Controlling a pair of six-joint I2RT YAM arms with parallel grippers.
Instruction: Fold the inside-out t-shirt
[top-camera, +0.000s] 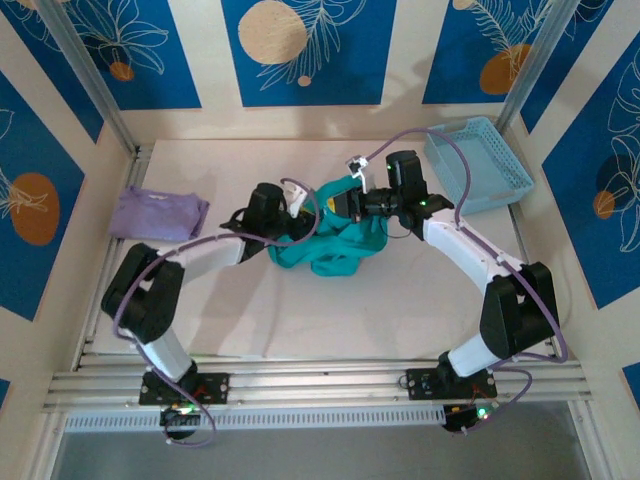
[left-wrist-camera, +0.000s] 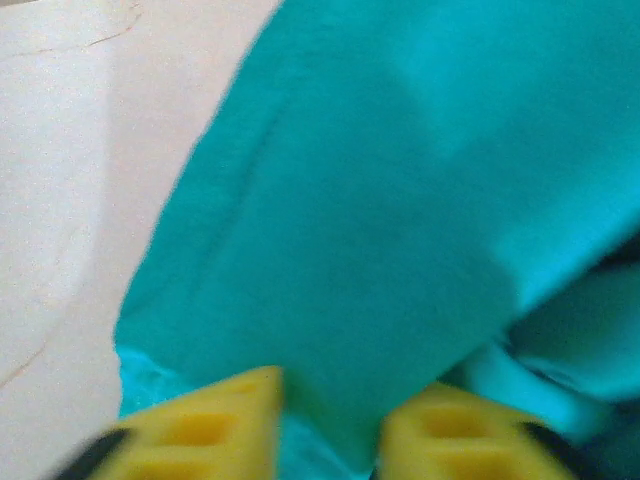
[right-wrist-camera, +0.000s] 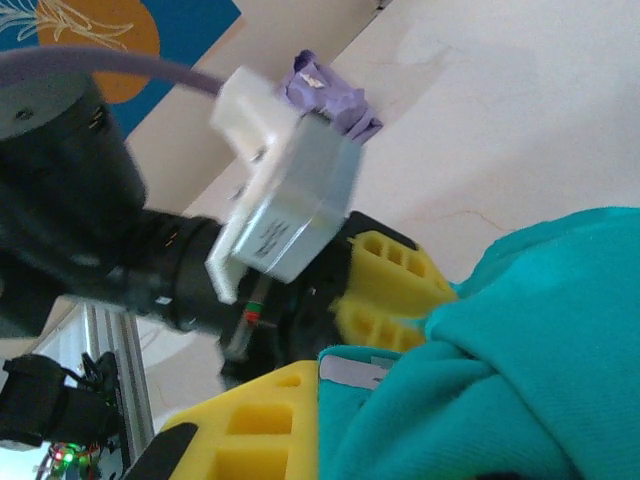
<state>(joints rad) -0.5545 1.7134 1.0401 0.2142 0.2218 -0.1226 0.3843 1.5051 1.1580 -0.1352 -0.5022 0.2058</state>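
While the teal inside-out t-shirt (top-camera: 335, 245) hangs bunched between the two grippers, its lower folds slump onto the table (top-camera: 300, 320) just beneath them. The left gripper (left-wrist-camera: 335, 405) has its yellow fingers (left-wrist-camera: 225, 420) set narrow, with a fold of the cloth between them. The right gripper (top-camera: 347, 200), closed tight, grips the shirt's raised upper edge. A folded lavender garment (top-camera: 158, 212) lies well off to the left of the left gripper, and a blue basket (top-camera: 478, 165) sits behind the right one.
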